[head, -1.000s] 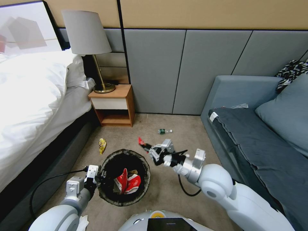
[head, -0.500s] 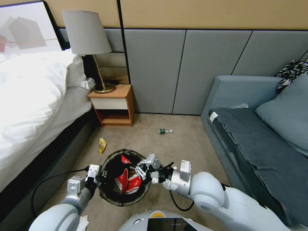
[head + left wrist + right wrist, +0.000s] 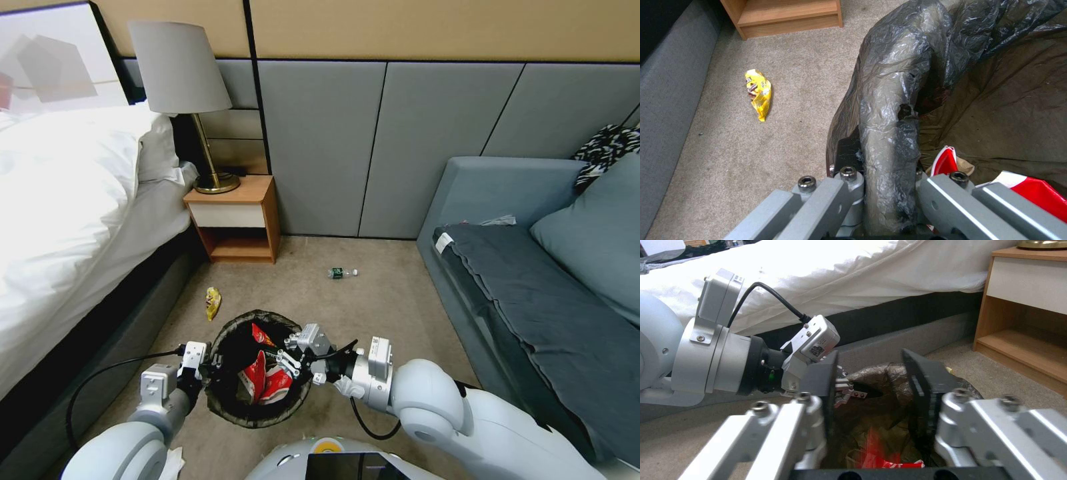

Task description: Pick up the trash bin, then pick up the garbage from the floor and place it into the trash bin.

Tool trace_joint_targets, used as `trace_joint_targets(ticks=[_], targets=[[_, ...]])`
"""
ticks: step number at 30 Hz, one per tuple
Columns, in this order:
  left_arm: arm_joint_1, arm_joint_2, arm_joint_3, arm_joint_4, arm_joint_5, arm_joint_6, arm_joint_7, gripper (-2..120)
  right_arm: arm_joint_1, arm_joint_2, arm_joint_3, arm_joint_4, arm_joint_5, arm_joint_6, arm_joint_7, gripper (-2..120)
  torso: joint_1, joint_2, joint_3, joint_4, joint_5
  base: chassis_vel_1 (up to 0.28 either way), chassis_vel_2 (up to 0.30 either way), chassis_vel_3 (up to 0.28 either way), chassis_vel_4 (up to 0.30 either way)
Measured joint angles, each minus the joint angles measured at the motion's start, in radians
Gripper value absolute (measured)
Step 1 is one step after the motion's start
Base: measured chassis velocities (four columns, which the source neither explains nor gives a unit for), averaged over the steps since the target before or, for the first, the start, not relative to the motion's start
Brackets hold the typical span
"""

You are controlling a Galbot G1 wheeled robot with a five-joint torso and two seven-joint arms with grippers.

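Note:
The trash bin (image 3: 230, 407), white with a dark liner, hangs just off the carpet. My left gripper (image 3: 208, 365) (image 3: 887, 176) is shut on its rim (image 3: 889, 110). My right gripper (image 3: 279, 357) (image 3: 870, 355) is over the bin's mouth, open with nothing between its fingers. A red wrapper (image 3: 261, 335) (image 3: 871, 443) is below it inside the bin, above red-and-white cartons (image 3: 265, 383) (image 3: 1031, 190). On the floor lie more garbage: a yellow snack wrapper (image 3: 213, 303) (image 3: 758, 93) beyond the bin and a green-labelled bottle (image 3: 342, 273) near the wall.
The bed (image 3: 73, 213) runs along the left, with a wooden nightstand (image 3: 235, 220) and lamp (image 3: 180, 73) at its head. A grey sofa (image 3: 533, 280) fills the right. Open carpet (image 3: 373, 307) lies between them, up to the panelled wall.
My right gripper carried the red wrapper leftward from beside the bin to over its mouth, then opened; the wrapper is now falling into the bin. The left arm and bin stayed put.

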Motion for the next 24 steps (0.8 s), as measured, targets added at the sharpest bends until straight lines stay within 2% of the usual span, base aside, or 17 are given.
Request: trace_joint_targets(ticks=[1, 3, 4, 8, 9, 13, 18, 21, 22, 24], targets=[[-0.001, 0.000, 0.000, 0.000, 0.000, 0.000, 0.000, 2, 0.000, 0.000, -0.001, -0.001, 0.000, 0.000, 0.002, 52, 0.000, 0.000, 0.000, 0.0000, 0.0000, 0.000, 0.000, 0.000, 0.000], [-0.002, -0.002, 0.001, 0.000, 0.000, 0.001, 0.001, 2, -0.002, 0.000, -0.003, -0.003, 0.000, 0.000, 0.006, 61, 0.000, 0.000, 0.000, 0.0001, 0.0000, 0.000, 0.000, 0.000, 0.000], [-0.002, -0.002, 0.001, 0.000, 0.000, 0.001, 0.001, 2, -0.002, 0.000, -0.003, -0.003, 0.000, 0.000, 0.006, 61, 0.000, 0.000, 0.000, 0.0001, 0.0000, 0.000, 0.000, 0.000, 0.000], [-0.010, -0.005, 0.000, 0.000, -0.003, 0.003, 0.002, 2, -0.006, -0.013, 0.022, -0.009, 0.010, -0.003, 0.015, 82, 0.000, 0.000, 0.000, 0.0000, 0.0000, 0.000, 0.000, 0.000, 0.000], [-0.010, -0.005, 0.000, 0.000, -0.003, 0.003, 0.002, 2, -0.006, -0.013, 0.022, -0.009, 0.010, -0.003, 0.015, 82, 0.000, 0.000, 0.000, 0.0000, 0.0000, 0.000, 0.000, 0.000, 0.000], [-0.011, -0.006, 0.002, 0.000, -0.004, 0.005, 0.003, 2, -0.023, -0.023, 0.061, -0.004, 0.017, -0.001, 0.016, 97, 0.000, 0.000, 0.000, 0.0001, 0.0001, 0.000, 0.000, 0.000, 0.000], [-0.012, -0.006, 0.002, 0.000, -0.004, 0.006, 0.005, 2, -0.045, -0.028, 0.116, 0.031, 0.048, 0.012, 0.016, 100, 0.000, 0.000, 0.000, 0.0001, 0.0001, 0.000, 0.000, 0.000, 0.000], [-0.017, -0.009, 0.004, 0.000, -0.004, 0.007, 0.005, 2, -0.081, -0.042, 0.217, 0.057, 0.069, 0.044, 0.017, 100, 0.000, 0.000, 0.000, 0.0001, 0.0001, 0.000, 0.000, 0.000, 0.000], [-0.017, -0.009, 0.004, 0.000, -0.004, 0.007, 0.005, 2, -0.081, -0.042, 0.217, 0.057, 0.069, 0.044, 0.017, 100, 0.000, 0.000, 0.000, 0.0001, 0.0001, 0.000, 0.000, 0.000, 0.000], [-0.022, -0.018, 0.008, 0.000, -0.004, 0.007, 0.005, 2, -0.119, -0.051, 0.281, 0.059, 0.069, 0.083, 0.054, 100, 0.000, 0.000, 0.000, 0.0001, 0.0001, 0.000, 0.000, 0.000, 0.000]])
